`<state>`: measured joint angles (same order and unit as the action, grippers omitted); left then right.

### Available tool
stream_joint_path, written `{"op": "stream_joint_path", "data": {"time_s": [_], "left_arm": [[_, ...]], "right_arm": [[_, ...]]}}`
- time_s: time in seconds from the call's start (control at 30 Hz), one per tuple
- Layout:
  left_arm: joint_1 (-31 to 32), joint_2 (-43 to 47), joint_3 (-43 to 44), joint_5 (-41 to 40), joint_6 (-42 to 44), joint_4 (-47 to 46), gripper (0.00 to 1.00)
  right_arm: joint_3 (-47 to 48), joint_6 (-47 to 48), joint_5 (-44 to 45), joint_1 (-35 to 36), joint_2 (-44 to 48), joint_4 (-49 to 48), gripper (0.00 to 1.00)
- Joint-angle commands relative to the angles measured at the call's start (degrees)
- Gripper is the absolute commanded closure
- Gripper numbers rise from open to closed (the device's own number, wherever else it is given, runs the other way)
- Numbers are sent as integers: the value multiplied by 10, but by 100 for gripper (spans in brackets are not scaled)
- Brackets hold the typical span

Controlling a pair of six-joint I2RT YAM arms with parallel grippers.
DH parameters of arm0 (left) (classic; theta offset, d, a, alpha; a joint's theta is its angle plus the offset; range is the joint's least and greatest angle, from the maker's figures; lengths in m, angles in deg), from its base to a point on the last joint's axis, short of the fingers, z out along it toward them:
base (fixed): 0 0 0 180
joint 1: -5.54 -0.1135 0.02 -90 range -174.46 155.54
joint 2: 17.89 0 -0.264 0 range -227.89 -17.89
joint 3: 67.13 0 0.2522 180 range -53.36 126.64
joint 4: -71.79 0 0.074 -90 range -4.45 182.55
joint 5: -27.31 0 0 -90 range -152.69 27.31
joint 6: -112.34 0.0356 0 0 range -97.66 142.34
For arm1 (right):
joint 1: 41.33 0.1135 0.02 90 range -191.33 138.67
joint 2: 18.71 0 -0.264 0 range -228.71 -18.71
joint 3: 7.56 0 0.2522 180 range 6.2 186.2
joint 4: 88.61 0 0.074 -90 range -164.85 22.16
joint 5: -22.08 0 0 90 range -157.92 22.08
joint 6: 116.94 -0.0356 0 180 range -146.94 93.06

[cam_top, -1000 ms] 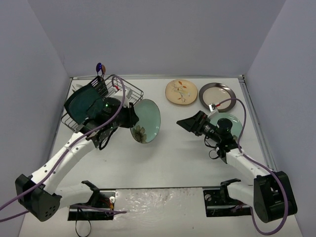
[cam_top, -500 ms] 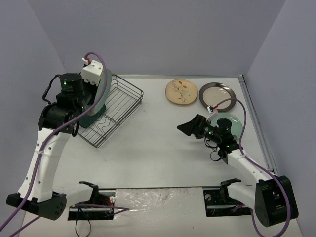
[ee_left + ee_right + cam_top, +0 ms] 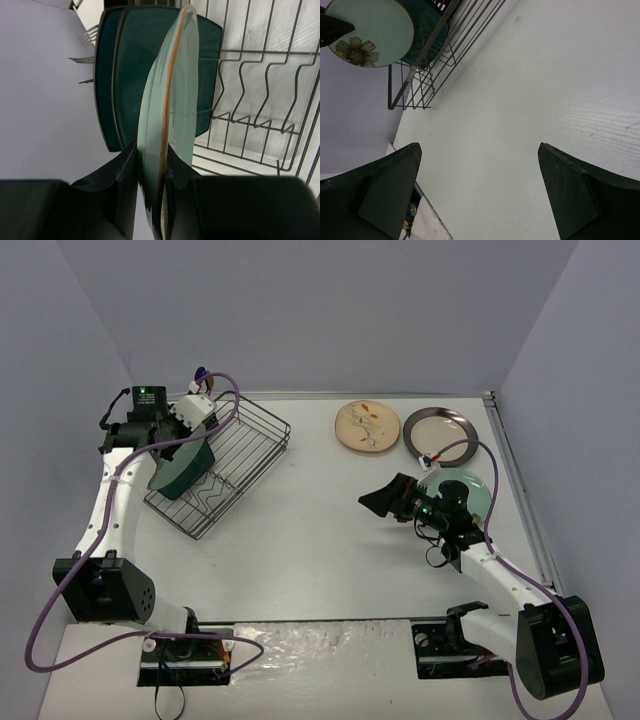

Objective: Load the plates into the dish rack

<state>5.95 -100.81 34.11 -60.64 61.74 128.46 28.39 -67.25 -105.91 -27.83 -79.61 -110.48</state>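
My left gripper [image 3: 152,150] is shut on the rim of the flowered mint-green plate [image 3: 180,100]. It holds the plate on edge above the black wire dish rack [image 3: 250,445], right beside two dark teal square plates [image 3: 125,65] standing at the rack's left end. The right wrist view shows the plate's flowered face [image 3: 370,32] above the rack [image 3: 435,55]. My right gripper [image 3: 378,498] is open and empty above the table. Behind it lies the other mint plate [image 3: 468,490]. The cream floral plate [image 3: 367,426] and the beige dark-rimmed plate [image 3: 440,427] lie at the back right.
Forks [image 3: 85,37] stick up from the cutlery holder at the rack's far left corner [image 3: 203,380]. Grey walls close in the table on the left, back and right. The rack's wavy dividers [image 3: 260,75] to the right of the held plate hold nothing.
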Motion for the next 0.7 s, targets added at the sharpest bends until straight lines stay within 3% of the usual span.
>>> {"op": "stream_joint_path", "data": {"time_s": [0.0, 0.6, 0.67], "left_arm": [[-21, 20, 13, 42, 60, -111, 100], [-42, -44, -51, 101, -23, -172, 100], [-44, -47, -55, 106, -26, -174, 94]], "right_arm": [[8, 11, -8, 1, -2, -34, 0], [7, 16, 4, 1, -5, -21, 0], [6, 20, 5, 0, -3, -12, 0]]}}
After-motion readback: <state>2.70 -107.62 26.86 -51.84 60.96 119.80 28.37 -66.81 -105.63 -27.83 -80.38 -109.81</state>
